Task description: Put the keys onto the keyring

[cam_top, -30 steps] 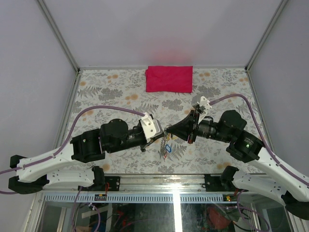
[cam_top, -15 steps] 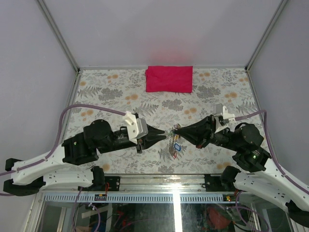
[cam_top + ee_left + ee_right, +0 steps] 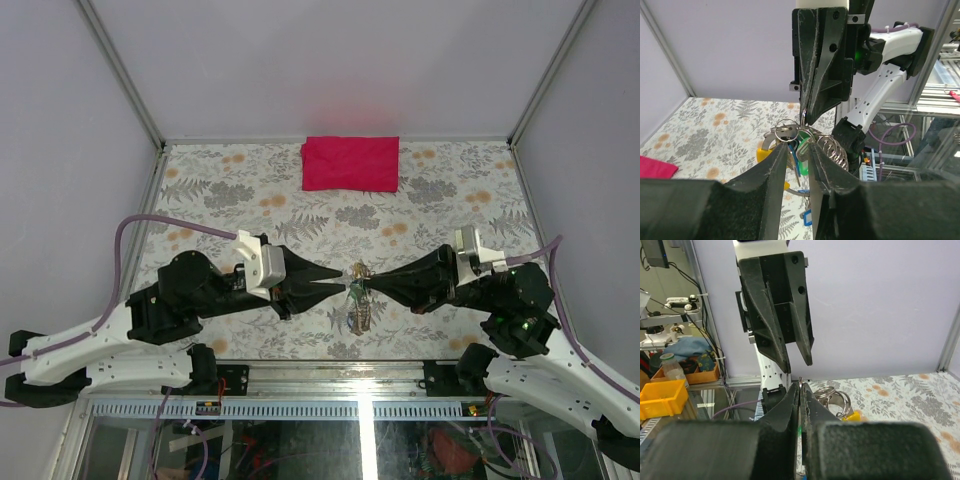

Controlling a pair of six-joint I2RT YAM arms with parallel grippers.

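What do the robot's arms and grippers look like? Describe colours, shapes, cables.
The left arm and right arm have white links and black joint housings, each trailed by a purple cable. The left gripper and right gripper have black, tapering wedge-shaped fingers behind a white wrist block. A green light glows on the right arm.

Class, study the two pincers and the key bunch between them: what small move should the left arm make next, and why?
Probably ease the left pincer forward and close it on the keyring. Its jaws stand slightly apart with the ring's loops just ahead, while the right pincer, shut, holds the ring up with the keys hanging below.
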